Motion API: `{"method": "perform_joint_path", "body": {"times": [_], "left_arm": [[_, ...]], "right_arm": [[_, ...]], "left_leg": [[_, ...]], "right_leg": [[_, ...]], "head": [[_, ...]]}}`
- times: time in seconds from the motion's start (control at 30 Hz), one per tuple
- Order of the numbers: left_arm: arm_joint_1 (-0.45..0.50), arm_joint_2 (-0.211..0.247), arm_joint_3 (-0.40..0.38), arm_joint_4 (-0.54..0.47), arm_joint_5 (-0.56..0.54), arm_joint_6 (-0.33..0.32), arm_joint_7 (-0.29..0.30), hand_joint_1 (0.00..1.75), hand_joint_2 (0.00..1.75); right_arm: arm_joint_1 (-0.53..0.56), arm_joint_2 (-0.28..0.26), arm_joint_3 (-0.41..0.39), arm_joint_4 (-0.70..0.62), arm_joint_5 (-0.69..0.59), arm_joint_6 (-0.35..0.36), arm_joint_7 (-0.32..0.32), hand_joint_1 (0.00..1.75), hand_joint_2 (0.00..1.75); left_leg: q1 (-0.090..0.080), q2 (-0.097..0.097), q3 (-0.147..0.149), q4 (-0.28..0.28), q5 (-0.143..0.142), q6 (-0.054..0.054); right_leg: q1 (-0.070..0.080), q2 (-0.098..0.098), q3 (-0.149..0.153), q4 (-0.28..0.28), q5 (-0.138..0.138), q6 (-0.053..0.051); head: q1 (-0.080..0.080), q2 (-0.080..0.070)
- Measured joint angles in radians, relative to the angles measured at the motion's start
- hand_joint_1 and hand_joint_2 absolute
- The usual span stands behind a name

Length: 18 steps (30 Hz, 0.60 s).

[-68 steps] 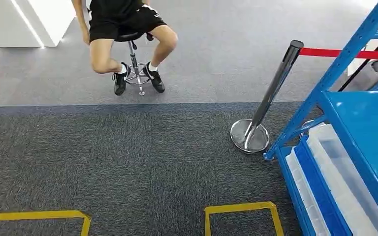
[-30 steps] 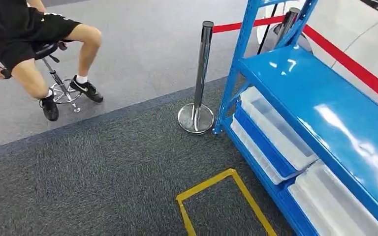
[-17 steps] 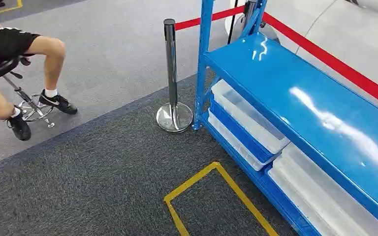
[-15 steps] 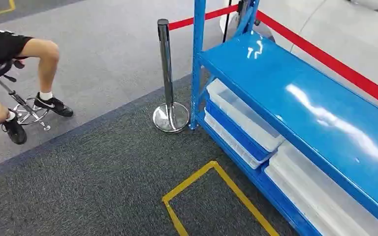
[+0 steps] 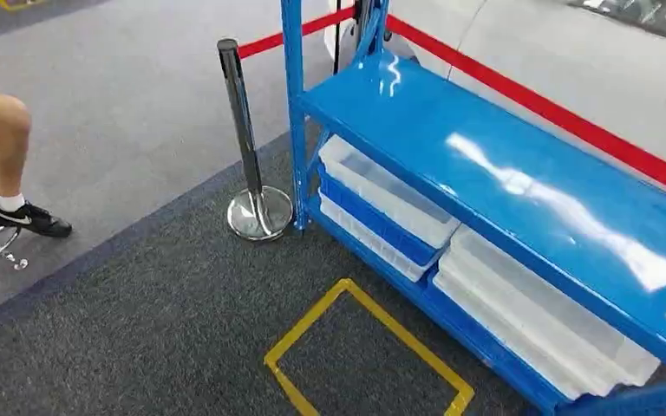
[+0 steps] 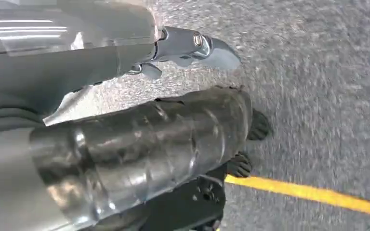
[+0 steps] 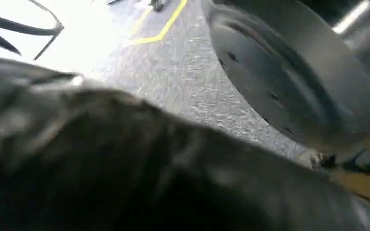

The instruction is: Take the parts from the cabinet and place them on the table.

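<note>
Clear plastic bins [image 5: 388, 192] in blue steel cabinet [image 5: 486, 165], well apart from my left hand [image 6: 139, 144]: likely light, slick, grab by rim; both hands' state unclear.

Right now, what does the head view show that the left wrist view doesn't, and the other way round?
The head view alone shows the blue shelving rack with clear bins on its lower level, a chrome stanchion carrying a red belt, and a seated person's leg. The left wrist view alone shows the left robot hand from close behind, hanging above the floor. Both show grey carpet marked with yellow tape.
</note>
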Motion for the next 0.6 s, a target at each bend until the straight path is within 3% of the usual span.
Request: {"method": "perform_joint_path", "body": {"times": [0.03,0.07,0.1,0.13,0.2,0.23,0.27,0.37,0.4,0.47,0.5,0.57,0.6], "left_arm": [[0.002,0.000,0.000,0.000,-0.004,0.000,0.000,0.00,0.00],[0.002,0.000,0.000,0.000,-0.005,0.001,0.000,0.00,0.00],[0.002,0.000,-0.001,0.000,-0.005,0.003,0.000,0.00,0.00],[0.002,0.000,-0.002,0.000,-0.006,0.004,0.000,0.00,0.00],[-0.002,-0.005,-0.006,0.000,-0.008,0.008,0.000,0.00,0.00],[-0.005,-0.006,-0.007,0.000,-0.009,0.008,0.000,0.00,0.00],[-0.007,-0.006,-0.008,0.000,-0.009,0.008,0.000,0.00,0.00],[-0.014,-0.008,-0.010,0.000,-0.013,0.008,0.002,0.00,0.00],[-0.016,-0.009,-0.011,0.000,-0.015,0.007,0.002,0.00,0.00],[-0.019,-0.008,-0.015,0.000,-0.016,0.003,0.003,0.00,0.00],[-0.019,-0.008,-0.015,0.000,-0.016,0.000,0.003,0.00,0.00],[-0.015,-0.005,-0.016,0.000,-0.018,-0.005,0.005,0.00,0.00],[-0.012,-0.005,-0.017,0.000,-0.019,-0.010,0.005,0.00,0.00]], "right_arm": [[-0.001,0.000,0.000,0.000,-0.001,-0.004,0.000,0.00,0.00],[-0.001,0.000,0.000,0.000,-0.001,-0.004,0.000,0.00,0.00],[0.001,0.000,0.000,0.000,-0.002,-0.004,0.000,0.00,0.00],[0.003,0.000,0.000,0.000,-0.002,-0.004,0.000,0.00,0.00],[0.003,0.000,0.000,0.000,-0.003,-0.004,0.000,0.00,0.00],[0.002,0.000,0.000,-0.001,-0.003,-0.004,0.000,0.00,0.00],[-0.001,0.000,0.000,-0.001,-0.004,-0.004,0.000,0.00,0.00],[-0.001,0.000,0.000,-0.002,-0.005,-0.002,0.000,0.00,0.00],[-0.001,0.000,0.000,-0.002,-0.005,0.000,0.000,0.00,0.00],[-0.002,0.001,0.000,-0.003,-0.005,0.003,-0.002,0.00,0.00],[-0.005,0.001,0.000,-0.004,-0.005,0.005,-0.003,0.00,0.00],[-0.007,0.002,0.000,-0.004,-0.005,0.006,-0.005,0.00,0.00],[-0.006,0.002,0.000,-0.004,-0.005,0.006,-0.005,0.00,0.00]], "left_leg": [[-0.002,0.015,0.000,0.001,-0.001,0.001],[-0.002,0.030,0.000,0.001,-0.002,0.002],[-0.002,0.043,0.000,0.002,-0.003,0.001],[-0.002,0.054,0.000,0.002,-0.005,0.000],[-0.001,0.075,0.002,0.007,-0.010,-0.005],[-0.001,0.084,0.004,0.011,-0.014,-0.009],[-0.011,0.091,0.004,0.014,-0.018,-0.016],[-0.009,0.114,0.012,0.011,-0.020,-0.035],[-0.008,0.123,0.016,0.012,-0.024,-0.041],[0.002,0.042,-0.006,0.065,-0.067,-0.052],[0.002,0.019,-0.040,0.138,-0.110,-0.053],[0.002,0.008,-0.117,0.297,-0.173,-0.056],[0.002,0.007,-0.139,0.335,-0.173,-0.055]], "right_leg": [[-0.001,-0.008,-0.033,0.070,-0.028,0.003],[-0.002,-0.011,-0.055,0.118,-0.039,0.006],[-0.003,-0.013,-0.060,0.129,-0.034,0.007],[-0.004,-0.016,-0.044,0.097,-0.006,0.009],[-0.007,-0.031,0.048,-0.070,0.079,0.008],[-0.006,-0.062,0.095,-0.154,0.102,0.005],[0.006,-0.089,0.099,-0.168,0.087,-0.005],[0.010,-0.056,0.092,-0.170,0.092,-0.020],[0.004,-0.045,0.096,-0.179,0.097,-0.028],[-0.002,-0.029,0.100,-0.185,0.104,-0.042],[-0.001,-0.019,0.097,-0.185,0.106,-0.046],[0.002,0.006,0.095,-0.183,0.106,-0.048],[0.004,0.020,0.095,-0.181,0.106,-0.049]], "head": [[0.000,0.000],[0.000,0.000],[0.000,0.000],[0.000,0.000],[0.000,0.000],[0.000,0.000],[0.000,0.000],[0.000,0.000],[0.000,0.000],[-0.001,0.000],[-0.001,0.000],[-0.001,0.000],[-0.001,0.000]]}}
